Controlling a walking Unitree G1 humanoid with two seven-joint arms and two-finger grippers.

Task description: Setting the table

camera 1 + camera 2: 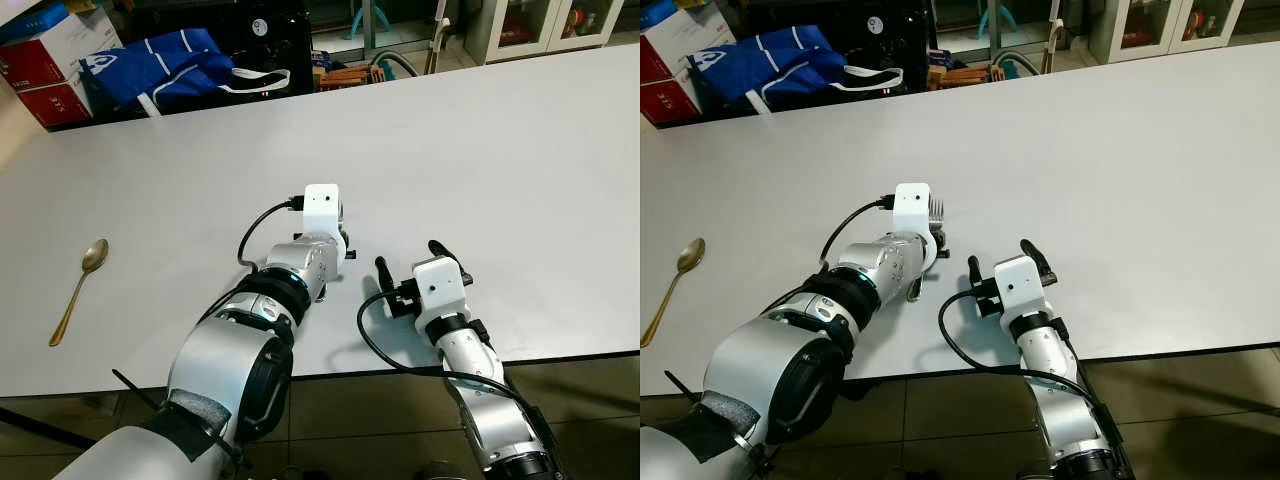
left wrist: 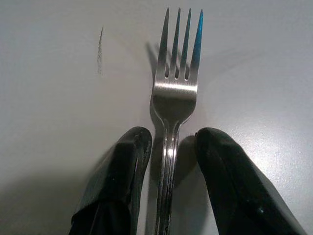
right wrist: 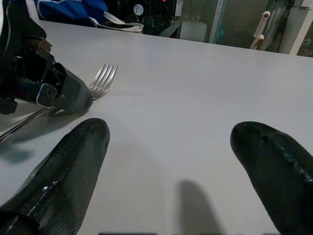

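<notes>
A thin steel fork (image 2: 173, 98), likely light, stiff and slippery, lies flat on the white table (image 1: 500, 150) near its front edge, tines toward the far edge. The left gripper (image 2: 168, 161) straddles its neck, fingers slightly apart; the neck seems the best hold. The right gripper (image 3: 176, 161) rests nearby, spread wide.

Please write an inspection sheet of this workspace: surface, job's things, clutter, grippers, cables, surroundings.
Surface: white table, a faint mark near the fork.
Job's things: fork lying flat, prongs pointing away from the robot; gold spoon at the robot's far left.
Clutter: nothing seen.
Grippers: left gripper fingers either side of the fork handle, small gaps showing; right gripper open, holding nothing, low over the table.
Cables: black cable at each wrist.
Surroundings: blue bag, red boxes, cabinet.
</notes>
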